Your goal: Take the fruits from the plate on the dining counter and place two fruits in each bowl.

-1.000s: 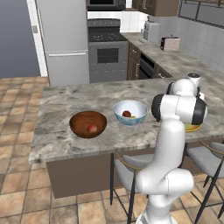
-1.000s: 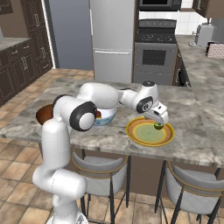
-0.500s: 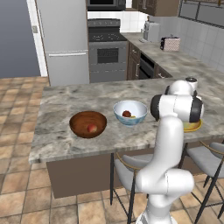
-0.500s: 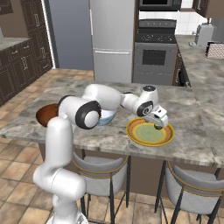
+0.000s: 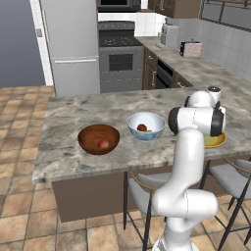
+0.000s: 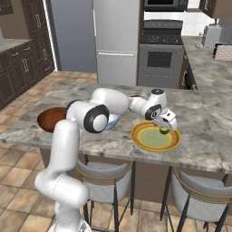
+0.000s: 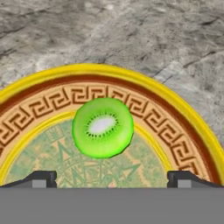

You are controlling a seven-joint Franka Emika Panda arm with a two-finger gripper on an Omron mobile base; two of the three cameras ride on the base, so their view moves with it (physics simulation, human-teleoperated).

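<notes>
A: Closer now? Spread hand [image 6: 165, 127] lower over the bright green round fruit [image 7: 103, 127] on the flat yellow plate [image 6: 155, 136], right of the bowls on the marbled desk [image 6: 199, 140].

B: Nothing pinched yet. Last fruit left; brown wooden bowl [image 5: 98, 139] short one.

A bright green kiwi half [image 7: 103, 127], cut face up, lies on the yellow plate [image 6: 140, 139], inside its patterned brown ring. The plate sits flat on the marbled worktop [image 5: 73, 117] near the front edge. Beside the plate stands the white bowl [image 5: 145, 126], holding a dark red fruit [image 5: 141, 127] and a yellow one [image 5: 149, 131]. Beyond that bowl, the brown bowl [image 5: 98, 139] holds a reddish-peach fruit [image 5: 103, 143].
</notes>
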